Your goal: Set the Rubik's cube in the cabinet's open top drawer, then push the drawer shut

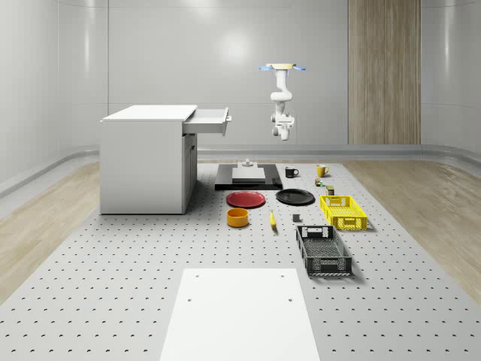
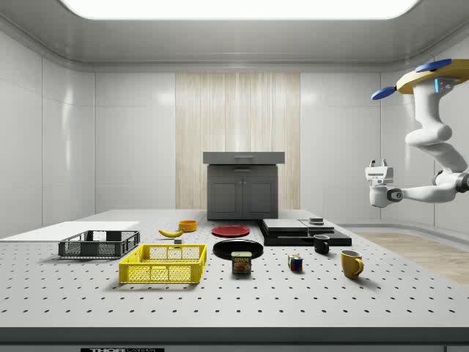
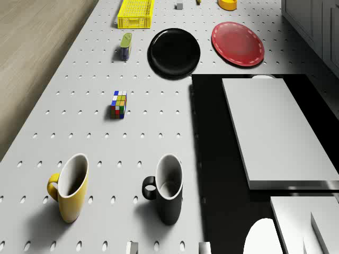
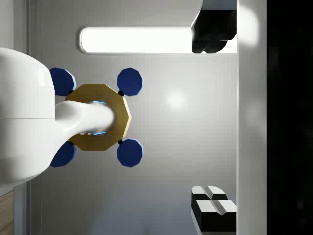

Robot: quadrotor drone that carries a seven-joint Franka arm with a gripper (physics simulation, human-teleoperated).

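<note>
The Rubik's cube point(image 3: 119, 104) lies on the perforated table point(image 1: 113, 286), beside a yellow mug point(image 3: 70, 186) and a black mug point(image 3: 167, 188); it is also seen from the side point(image 2: 295, 262). The white cabinet point(image 1: 143, 162) stands at the whole-scene view's left, with its top drawer point(image 1: 207, 120) pulled out. The drone point(image 1: 282, 68) hovers high over the table's far end, near the mugs. Its arm hangs down and the gripper point(image 1: 281, 134) is in the air, well above the cube and level with the drawer. In the wrist view the gripper point(image 4: 215, 122) is open, holding nothing.
A black slab with grey blocks point(image 1: 248, 175) lies beside the cabinet. A red plate point(image 1: 246, 198), black plate point(image 1: 294, 196), orange bowl point(image 1: 237, 216), banana point(image 1: 272, 219), tin can point(image 2: 241, 262), yellow basket point(image 1: 343, 211) and dark basket point(image 1: 323, 250) are spread on the table. A white sheet point(image 1: 237, 316) covers the near end.
</note>
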